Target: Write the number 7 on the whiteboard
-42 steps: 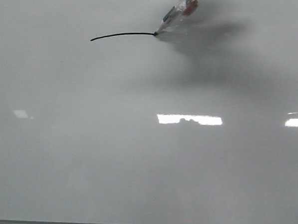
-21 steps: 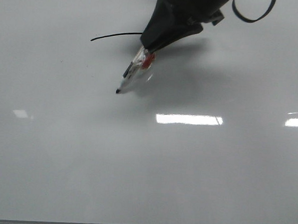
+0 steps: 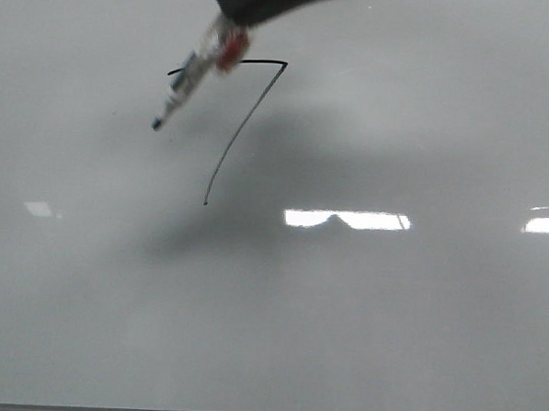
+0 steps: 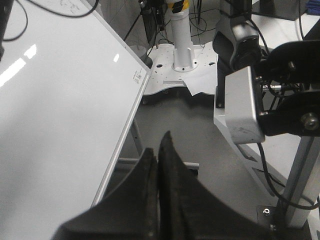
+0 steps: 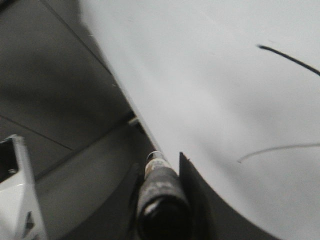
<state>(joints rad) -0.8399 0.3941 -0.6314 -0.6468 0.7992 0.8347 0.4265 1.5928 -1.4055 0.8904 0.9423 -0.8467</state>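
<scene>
Left end effector [image 4: 159, 165]: your left wrist view shows its two dark fingers pressed together with nothing between them, off to the side of the whiteboard [image 3: 388, 331]
Marker [image 3: 191, 72]: you see it tilted, tip down-left, hanging over the left end of the top stroke; whether the tip touches the board you cannot tell
Right end effector [image 5: 162, 200]: clamped round the marker barrel, at the far edge of the front view
Number 7 [image 3: 245, 121]: your black figure sits far and left of centre on the board, arched top stroke joined at its right end to a long diagonal curving down-left
</scene>
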